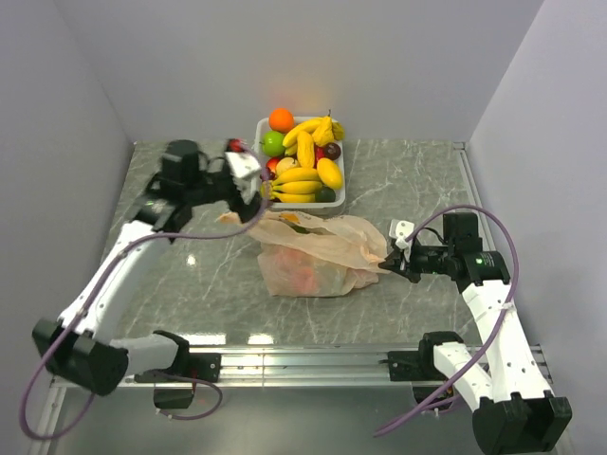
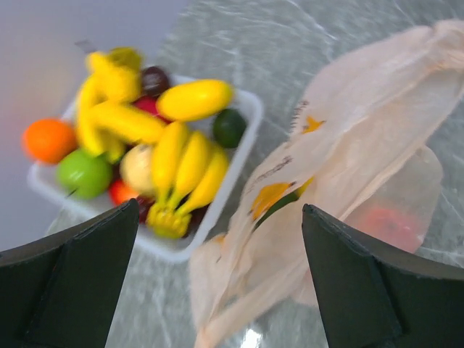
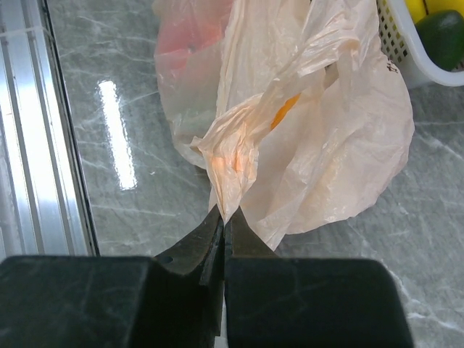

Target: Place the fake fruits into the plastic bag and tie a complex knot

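The pale peach plastic bag [image 1: 313, 251] lies on the table's middle with a red fruit [image 1: 302, 275] and a green-yellow one [image 2: 279, 199] showing through it. My right gripper [image 3: 225, 217] is shut on the bag's [image 3: 326, 138] bunched right edge. My left gripper [image 2: 217, 254] is open and empty, above the bag's [image 2: 348, 145] left end and next to the tray. Several fake fruits [image 1: 302, 156], bananas [image 2: 185, 163], an orange [image 2: 47, 139], a lime [image 2: 83, 174] and plums, fill the white tray [image 1: 337, 196]. No knot shows.
Grey walls close the table at the back and both sides. An aluminium rail [image 1: 313, 365] runs along the near edge, also in the right wrist view [image 3: 43, 130]. The tray's corner [image 3: 406, 58] sits just behind the bag.
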You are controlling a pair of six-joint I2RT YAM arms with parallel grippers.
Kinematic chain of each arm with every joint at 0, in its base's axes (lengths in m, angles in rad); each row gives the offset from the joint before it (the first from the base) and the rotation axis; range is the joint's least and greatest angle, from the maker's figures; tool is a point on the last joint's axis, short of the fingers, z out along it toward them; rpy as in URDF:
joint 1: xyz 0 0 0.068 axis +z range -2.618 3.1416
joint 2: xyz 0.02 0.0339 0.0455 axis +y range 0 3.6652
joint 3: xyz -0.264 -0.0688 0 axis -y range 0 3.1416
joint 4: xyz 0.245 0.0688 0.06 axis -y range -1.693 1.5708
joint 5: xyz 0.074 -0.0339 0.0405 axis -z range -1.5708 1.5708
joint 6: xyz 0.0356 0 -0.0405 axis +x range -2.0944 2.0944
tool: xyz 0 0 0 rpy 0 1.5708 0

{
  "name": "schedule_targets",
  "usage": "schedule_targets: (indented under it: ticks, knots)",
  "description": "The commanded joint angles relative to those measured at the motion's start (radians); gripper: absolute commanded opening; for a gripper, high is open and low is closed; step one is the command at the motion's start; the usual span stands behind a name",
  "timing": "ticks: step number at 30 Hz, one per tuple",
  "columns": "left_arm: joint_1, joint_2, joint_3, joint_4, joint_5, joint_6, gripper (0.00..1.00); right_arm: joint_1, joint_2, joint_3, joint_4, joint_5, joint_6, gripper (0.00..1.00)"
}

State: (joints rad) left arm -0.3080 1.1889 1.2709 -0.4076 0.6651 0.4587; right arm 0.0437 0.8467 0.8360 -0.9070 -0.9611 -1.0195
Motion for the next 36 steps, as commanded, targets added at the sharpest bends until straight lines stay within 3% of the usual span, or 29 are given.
schedule_targets:
  ticks: [1,8,12,17,20,24,28,29,34,36]
  knots:
    - [-0.178,0.107,-0.024,0.078,-0.102,0.104,0.99,0.007,-0.017,0.003,-0.019,0.008,-0.024,0.0]
    - [-0.318,0.345,0.034,0.15,-0.029,0.143,0.96,0.008,-0.041,0.006,-0.013,0.012,0.01,0.0]
    - [-0.359,0.448,0.082,-0.043,0.097,0.241,0.66,0.007,-0.057,0.009,0.065,0.001,0.12,0.0]
    - [-0.376,0.5,0.029,-0.106,0.157,0.281,0.57,0.007,-0.031,0.029,0.219,-0.002,0.336,0.0]
    - [-0.376,0.489,0.002,-0.109,0.18,0.317,0.61,0.008,-0.005,0.04,0.322,0.015,0.464,0.0]
    - [-0.376,0.469,-0.054,-0.1,0.217,0.324,0.76,0.008,0.041,0.041,0.431,0.03,0.626,0.0]
    - [-0.378,0.457,-0.096,-0.044,0.185,0.298,0.83,0.008,0.094,0.069,0.549,0.047,0.806,0.0]
    - [-0.379,0.459,-0.113,-0.018,0.17,0.261,0.81,0.007,0.115,0.081,0.562,0.027,0.873,0.0]
    - [-0.378,0.476,-0.105,-0.043,0.186,0.322,0.42,0.007,0.129,0.11,0.724,-0.08,1.138,0.01]
    - [-0.378,0.477,-0.091,-0.069,0.194,0.351,0.27,0.007,0.12,0.109,0.767,-0.116,1.182,0.29]
